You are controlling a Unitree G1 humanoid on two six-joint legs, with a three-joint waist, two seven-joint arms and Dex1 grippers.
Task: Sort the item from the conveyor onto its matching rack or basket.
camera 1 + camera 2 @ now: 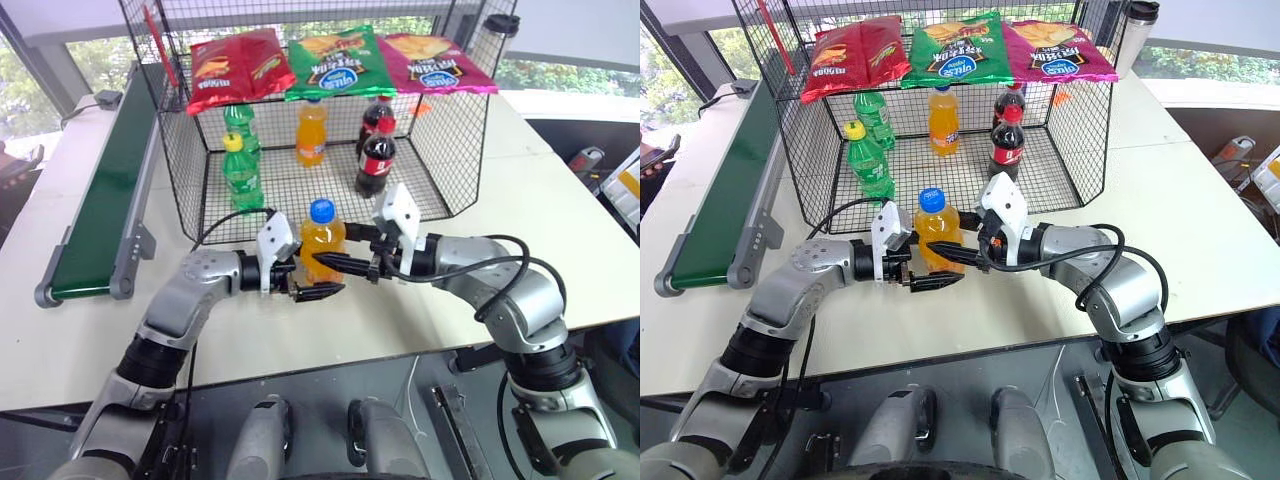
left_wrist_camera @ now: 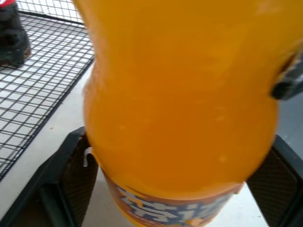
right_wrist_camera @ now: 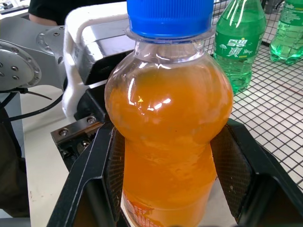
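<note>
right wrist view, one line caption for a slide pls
Right claw shut on the blue-capped orange soda bottle, left claw alongside, green bottles on the mesh floor behind.

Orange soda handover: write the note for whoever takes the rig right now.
Right gripper: shut on the blue-capped orange soda bottle, upright just in front of the wire cage.
Left gripper: open, fingers either side of the bottle's base.
Conveyor: at the left, nothing on the belt.
Done: bottle off the belt, passed to the right gripper.
Left: set it inside the cage, likely by the orange bottle.
</note>
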